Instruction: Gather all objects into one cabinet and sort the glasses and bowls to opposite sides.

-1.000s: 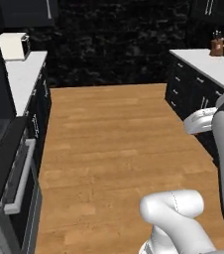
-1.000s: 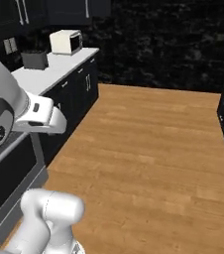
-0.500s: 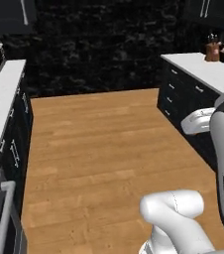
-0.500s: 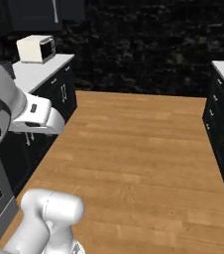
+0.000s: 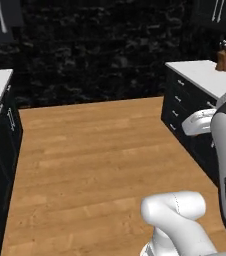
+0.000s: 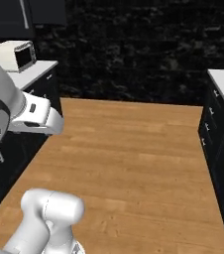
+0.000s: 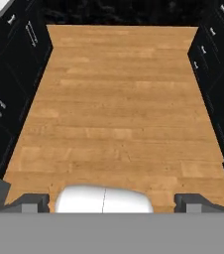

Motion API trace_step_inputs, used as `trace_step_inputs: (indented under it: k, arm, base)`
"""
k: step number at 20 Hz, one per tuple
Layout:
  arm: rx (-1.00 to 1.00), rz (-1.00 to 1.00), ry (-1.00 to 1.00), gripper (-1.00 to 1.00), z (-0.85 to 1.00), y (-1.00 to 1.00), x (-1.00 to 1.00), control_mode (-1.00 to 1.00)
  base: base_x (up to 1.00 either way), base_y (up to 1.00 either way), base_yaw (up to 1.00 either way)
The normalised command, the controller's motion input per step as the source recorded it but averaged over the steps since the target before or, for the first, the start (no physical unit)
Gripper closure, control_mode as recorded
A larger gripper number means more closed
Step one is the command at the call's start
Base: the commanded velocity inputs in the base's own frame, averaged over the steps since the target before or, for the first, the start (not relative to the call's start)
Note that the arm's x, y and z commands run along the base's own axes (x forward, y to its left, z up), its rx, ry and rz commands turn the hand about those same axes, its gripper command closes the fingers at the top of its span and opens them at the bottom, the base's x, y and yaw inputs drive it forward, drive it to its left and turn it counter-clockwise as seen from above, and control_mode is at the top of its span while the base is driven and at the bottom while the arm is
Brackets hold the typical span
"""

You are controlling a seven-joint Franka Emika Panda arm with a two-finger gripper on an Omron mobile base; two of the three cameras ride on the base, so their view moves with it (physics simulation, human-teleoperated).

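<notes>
1. Facing the wooden floor [image 7: 119,104], the gripper [image 7: 111,201] has its fingers spread wide and carries nothing.
2. No cups or bowls can be located from here; black base drawers [image 5: 185,115] flank the floor.
3. Risk, judged: the folded arm may clip the drawers while the base drives between them.

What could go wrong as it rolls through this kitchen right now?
The wood floor runs as an aisle between black drawers on both sides, so a drifting base could bump them. The arm is folded in front of the base and might clip a counter edge. The claw is open and empty, so nothing can drop.
</notes>
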Motion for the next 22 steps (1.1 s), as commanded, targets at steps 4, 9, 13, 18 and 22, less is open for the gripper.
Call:
trace_step_inputs:
  k: [4, 9, 13, 18, 22]
  arm:
    - [0.00, 0.00, 0.00, -1.00, 0.00, 0.00, 0.00, 1.00]
    - [0.00, 0.00, 0.00, -1.00, 0.00, 0.00, 0.00, 1.00]
    - [0.00, 0.00, 0.00, -1.00, 0.00, 0.00, 0.00, 1.00]
    - [0.00, 0.00, 0.00, -1.00, 0.00, 0.00, 0.00, 1.00]
    - [0.00, 0.00, 0.00, -1.00, 0.00, 0.00, 0.00, 1.00]
  base:
    - [1.00, -0.58, 0.00]
    - [1.00, -0.45, 0.00]
    - [1.00, -0.28, 0.00]
    - [1.00, -0.20, 0.00]
    - [1.00, -0.20, 0.00]
